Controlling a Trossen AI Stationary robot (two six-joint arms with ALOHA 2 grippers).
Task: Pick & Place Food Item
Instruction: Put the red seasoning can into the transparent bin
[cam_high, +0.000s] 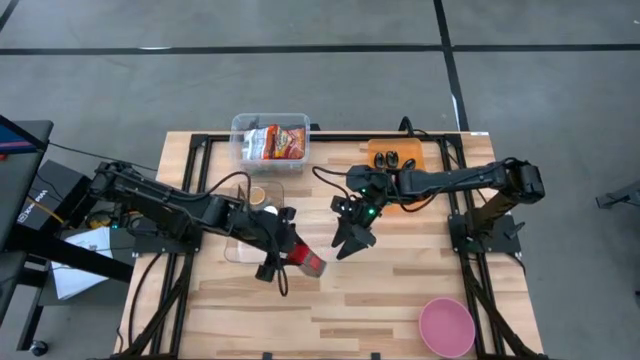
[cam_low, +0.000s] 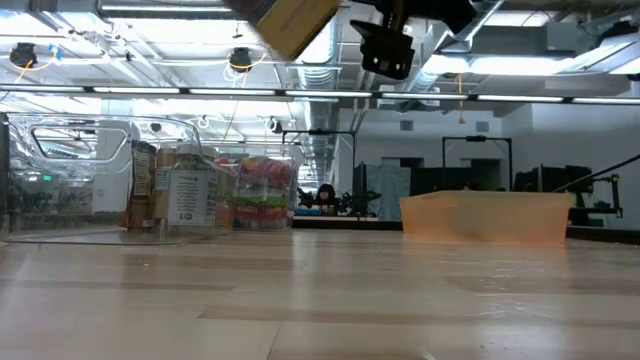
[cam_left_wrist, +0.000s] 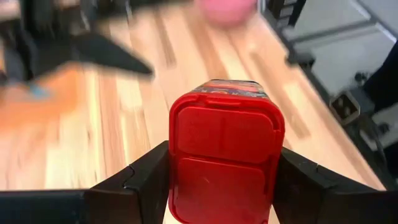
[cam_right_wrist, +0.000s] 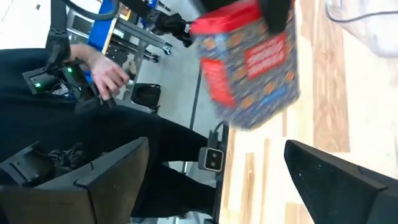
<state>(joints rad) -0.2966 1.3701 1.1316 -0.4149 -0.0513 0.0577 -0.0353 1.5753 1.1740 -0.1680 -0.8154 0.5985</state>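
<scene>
Left gripper (cam_high: 292, 256) clamped on red-lidded food box (cam_high: 309, 263) above table, right gripper (cam_high: 352, 240) wide open, empty, nearby

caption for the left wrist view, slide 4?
Left gripper clamps a red-lidded food container above the wooden table, pink bowl beyond.

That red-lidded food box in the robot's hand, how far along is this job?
The picking up looks done: the left hand is closed on the red-lidded food box, lifted off the table. In hand now is carrying it; the right hand hangs open nearby. Setting it down is still left. Where it goes isn't clear; a pink bowl sits near the table's front edge.
</scene>
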